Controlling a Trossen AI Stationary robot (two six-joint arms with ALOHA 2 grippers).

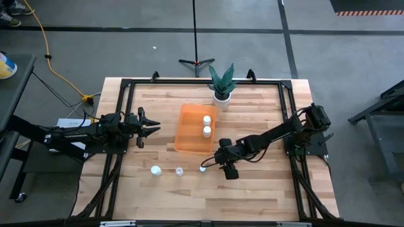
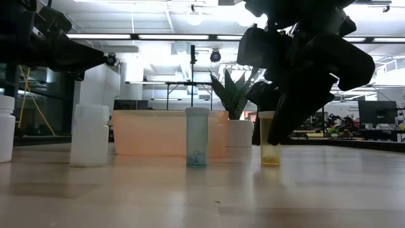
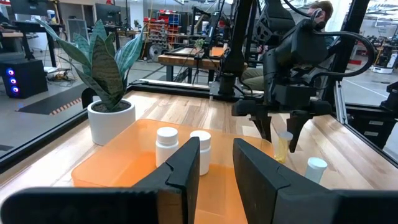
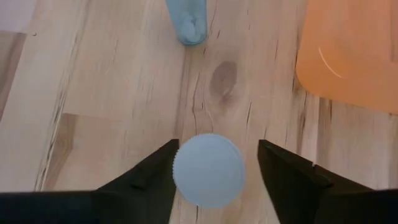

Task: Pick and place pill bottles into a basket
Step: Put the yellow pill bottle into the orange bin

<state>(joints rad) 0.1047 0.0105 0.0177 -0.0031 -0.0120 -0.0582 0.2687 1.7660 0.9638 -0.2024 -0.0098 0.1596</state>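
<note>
The orange basket (image 1: 189, 142) lies mid-table with two white-capped pill bottles (image 1: 206, 125) standing in it. Four more bottles stand on the wood near the front, one of them (image 1: 203, 168) by my right gripper. My right gripper (image 4: 217, 163) is open and points down, with its fingers on either side of that bottle's white cap (image 4: 208, 169). The left wrist view shows this bottle (image 3: 283, 146) standing on the table between the fingers. My left gripper (image 1: 153, 126) is open and empty, left of the basket, above the table. My right gripper comes at the bottle from above, with one finger (image 4: 155, 177) close against the cap's edge and the other (image 4: 280, 177) apart from it. I cannot tell whether the near finger touches the cap. The bottle stands upright on the table.
A white pot with a green plant (image 1: 221, 88) stands just beyond the basket's far right corner. A black frame (image 1: 126, 85) runs around the table's edges. Bare wood lies between the basket and the front bottles.
</note>
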